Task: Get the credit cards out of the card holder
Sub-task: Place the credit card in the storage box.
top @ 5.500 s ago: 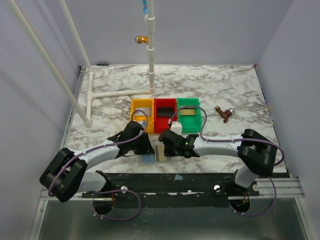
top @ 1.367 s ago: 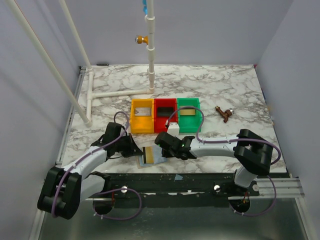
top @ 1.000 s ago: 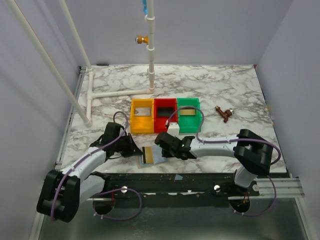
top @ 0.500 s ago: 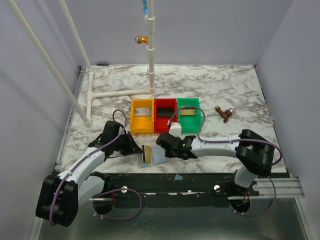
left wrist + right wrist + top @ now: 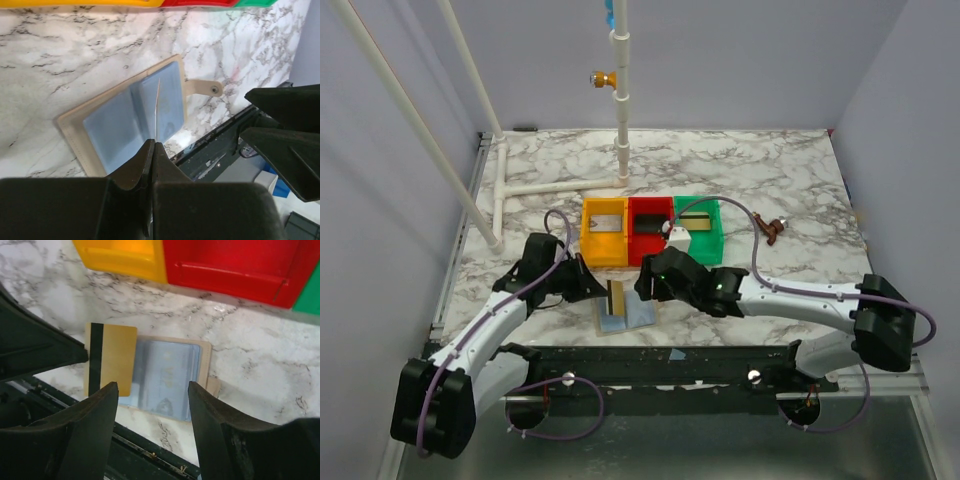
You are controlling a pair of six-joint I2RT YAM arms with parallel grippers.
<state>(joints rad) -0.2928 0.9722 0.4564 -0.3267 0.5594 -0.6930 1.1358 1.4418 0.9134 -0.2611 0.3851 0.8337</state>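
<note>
The card holder lies open on the marble near the front edge, with its grey-blue lining up; it also shows in the left wrist view and the right wrist view. My left gripper is shut on the tan-striped credit card and holds it on edge above the holder's left half. The card shows edge-on in the left wrist view and flat-on in the right. My right gripper hovers open and empty above the holder's right side. A grey card lies in the yellow tray and a black card in the red tray.
The yellow tray, red tray and green tray stand in a row just behind the holder. A brown object lies at the back right. A white pipe frame stands at the back left. The table's front edge is close to the holder.
My left gripper has drawn the tan-striped card up out of the holder and turned it on edge. My right gripper has let go of the holder and risen, its arm swinging out.
</note>
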